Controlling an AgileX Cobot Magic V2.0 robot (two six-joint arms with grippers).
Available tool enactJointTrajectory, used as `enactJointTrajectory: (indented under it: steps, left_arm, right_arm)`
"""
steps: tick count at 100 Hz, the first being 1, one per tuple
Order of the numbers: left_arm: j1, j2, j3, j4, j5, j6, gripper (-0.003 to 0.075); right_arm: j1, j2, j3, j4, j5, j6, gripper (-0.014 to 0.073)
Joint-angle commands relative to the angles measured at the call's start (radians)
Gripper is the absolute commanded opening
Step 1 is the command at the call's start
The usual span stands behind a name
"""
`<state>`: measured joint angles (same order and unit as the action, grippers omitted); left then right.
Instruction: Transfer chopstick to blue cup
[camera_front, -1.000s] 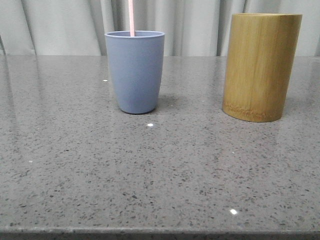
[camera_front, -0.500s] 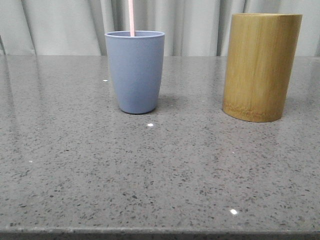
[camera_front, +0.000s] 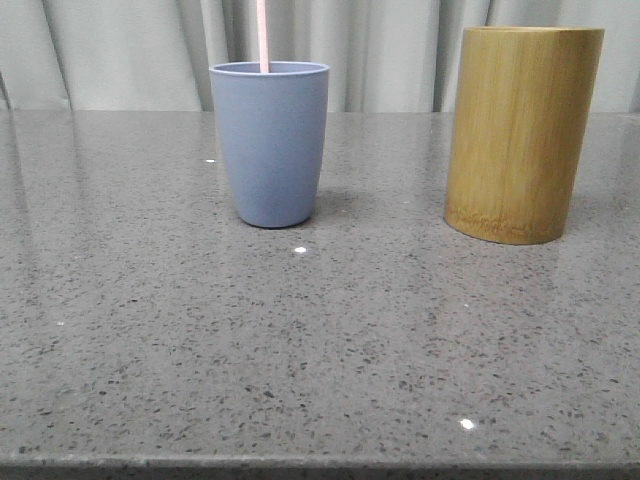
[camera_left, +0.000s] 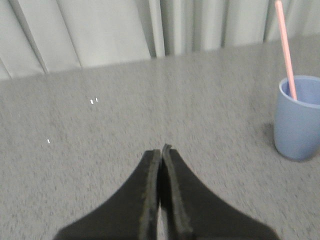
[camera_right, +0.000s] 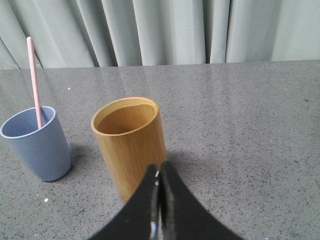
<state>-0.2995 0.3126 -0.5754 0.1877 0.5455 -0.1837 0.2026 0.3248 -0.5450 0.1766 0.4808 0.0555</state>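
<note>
Grey speckled table (camera_front: 320, 340) carries the blue cup (camera_front: 270, 145) holding the chopstick (camera_front: 263, 35); left pincer (camera_left: 161, 150) and right pincer (camera_right: 160, 170) both closed, empty.

- The blue cup (camera_front: 269, 145) stands on the tabletop (camera_front: 320, 340), left of centre in the front view.
- The chopstick (camera_front: 262, 36) stands in the blue cup, rising above its rim.
- The bamboo holder (camera_front: 521, 133) stands to the right, well apart from the cup.
- A curtain (camera_front: 390, 55) hangs behind the tabletop.
</note>
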Motion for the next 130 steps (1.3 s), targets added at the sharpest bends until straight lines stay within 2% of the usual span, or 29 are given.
enactJointTrajectory:
  steps: [1,14,27,49,66,83,95,130]
  left_arm:
    - [0.036,-0.023,0.044,0.006,-0.210,-0.005,-0.0019]
    - [0.095,-0.084,0.144,-0.010,-0.282,-0.005,-0.0019]
    - [0.159,-0.134,0.235,-0.111,-0.290,-0.005,-0.0019]
    - [0.236,-0.224,0.358,-0.116,-0.328,0.053,-0.0019]
    - [0.262,-0.287,0.482,-0.132,-0.474,0.109,-0.0019]
    - [0.268,-0.342,0.586,-0.196,-0.514,0.146,-0.0019]
    - [0.268,-0.353,0.587,-0.197,-0.443,0.146,-0.0019]
    - [0.266,-0.353,0.587,-0.197,-0.456,0.146,-0.0019]
  right_arm:
    - [-0.006,0.006,-0.025,-0.006,-0.076,-0.003,-0.0105]
    - [-0.006,0.006,-0.025,-0.006,-0.076,-0.003,-0.0105]
    - [-0.006,0.006,-0.025,-0.006,-0.076,-0.003,-0.0105]
    - [-0.006,0.006,-0.025,-0.006,-0.076,-0.003,-0.0105]
    - [-0.006,0.006,-0.025,-0.006,-0.076,-0.003,-0.0105]
    - [-0.006,0.006,-0.025,-0.006,-0.076,-0.003,-0.0105]
    - [-0.006,0.006,-0.025,-0.006,-0.076,-0.003,-0.0105]
    - [-0.006,0.006,-0.025,-0.006,-0.076,-0.003,-0.0105]
